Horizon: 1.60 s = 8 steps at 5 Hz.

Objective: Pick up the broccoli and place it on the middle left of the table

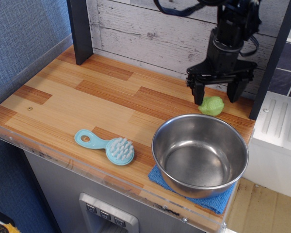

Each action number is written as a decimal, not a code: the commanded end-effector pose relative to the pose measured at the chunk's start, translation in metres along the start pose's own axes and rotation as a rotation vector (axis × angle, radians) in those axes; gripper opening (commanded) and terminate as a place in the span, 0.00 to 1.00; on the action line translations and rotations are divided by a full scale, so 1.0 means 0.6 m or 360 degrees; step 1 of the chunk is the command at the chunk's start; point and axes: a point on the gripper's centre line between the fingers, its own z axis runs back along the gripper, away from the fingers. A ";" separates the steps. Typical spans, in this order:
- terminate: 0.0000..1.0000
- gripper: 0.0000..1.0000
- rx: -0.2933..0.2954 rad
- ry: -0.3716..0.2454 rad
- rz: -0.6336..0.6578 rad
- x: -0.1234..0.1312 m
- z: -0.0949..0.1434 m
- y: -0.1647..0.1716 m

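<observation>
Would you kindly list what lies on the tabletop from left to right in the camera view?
Turquoise brush → steel bowl sitting on a blue cloth → broccoli at the back right, with the open gripper hanging just above it, one of its fingers at either side.
</observation>
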 end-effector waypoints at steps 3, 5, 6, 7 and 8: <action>0.00 0.00 0.0133 -0.0066 -0.0042 -0.033 0.038 -0.006; 0.00 0.00 0.0076 -0.0160 0.0055 -0.016 0.072 0.010; 0.00 0.00 0.0079 -0.0235 0.0138 -0.001 0.113 0.049; 0.00 0.00 0.0084 -0.0306 0.0273 0.008 0.147 0.100; 0.00 0.00 0.0084 -0.0329 0.0385 0.013 0.170 0.163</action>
